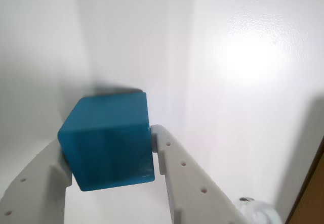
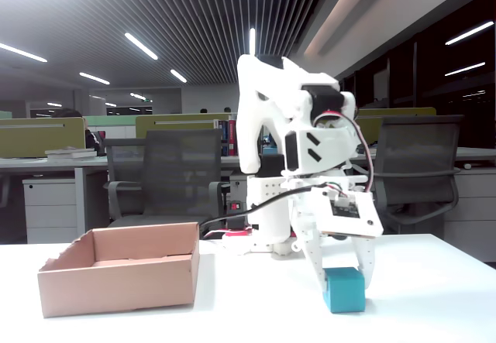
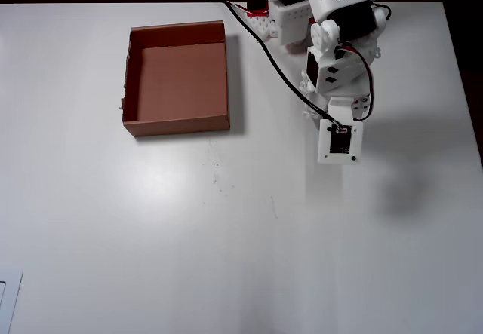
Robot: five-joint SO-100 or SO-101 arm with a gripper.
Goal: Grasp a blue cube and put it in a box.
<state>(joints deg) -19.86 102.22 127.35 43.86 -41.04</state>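
The white table (image 3: 151, 236) carries everything. On it, in the overhead view, the box (image 3: 176, 125) lies open-topped to the left of the arm (image 3: 332, 40), well apart from it. The arm bends down over the table. In the fixed view its claw (image 2: 343, 285) points downward to the right of the box, and its two white fingers (image 1: 174, 168) are closed against opposite sides of the blue cube (image 1: 109, 140), which rests on the table.

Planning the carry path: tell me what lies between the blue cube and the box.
Only bare white table lies between blue cube and box in the fixed view.
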